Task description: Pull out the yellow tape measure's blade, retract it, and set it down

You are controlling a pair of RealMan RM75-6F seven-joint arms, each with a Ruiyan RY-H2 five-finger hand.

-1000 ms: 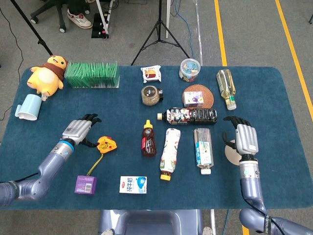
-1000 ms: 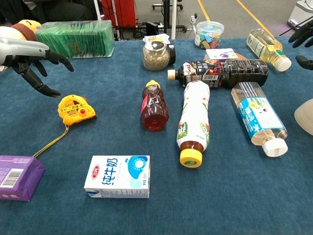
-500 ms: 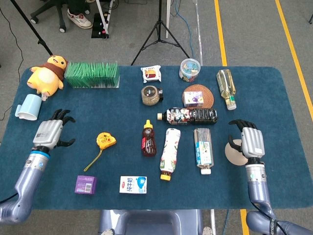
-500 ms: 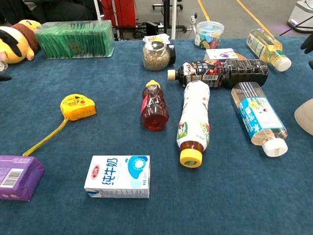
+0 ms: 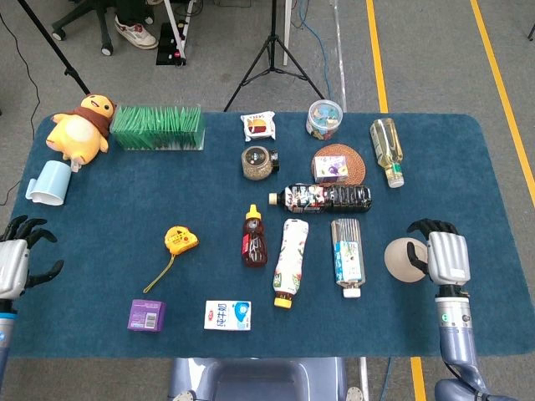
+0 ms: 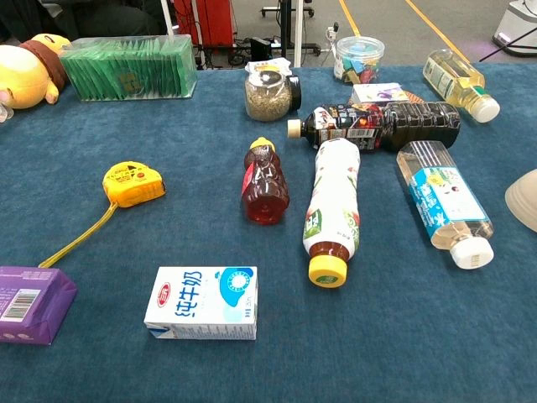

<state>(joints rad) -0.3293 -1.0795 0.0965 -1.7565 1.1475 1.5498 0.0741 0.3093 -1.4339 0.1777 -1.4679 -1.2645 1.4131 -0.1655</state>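
Where the left hand (image 5: 15, 261) hovered close beside the tape measure (image 5: 180, 240) a second ago, it has now drawn back to the far left edge of the table (image 5: 100, 184), well apart from it, fingers spread and holding nothing. The tape measure lies on the blue cloth where it was, left of the middle, its yellow strap (image 5: 159, 274) trailing toward the near side, ending just by a purple box (image 5: 146, 315). A milk carton (image 5: 227, 315) lies to the right of that box. Further right lie a honey bottle (image 5: 253, 236), a white drink bottle (image 5: 288, 262) and a clear bottle (image 5: 346, 256). The right hand (image 5: 445, 255) has slid nearer and further right than before; its fingers curl loosely apart over nothing, just right of a pale bowl (image 5: 403, 260). Along the far edge sit a plush toy (image 5: 80, 127) and a green packet box (image 5: 158, 128). Beyond the table, grey floor carries yellow lines (image 5: 376, 54) and a tripod (image 5: 272, 50).
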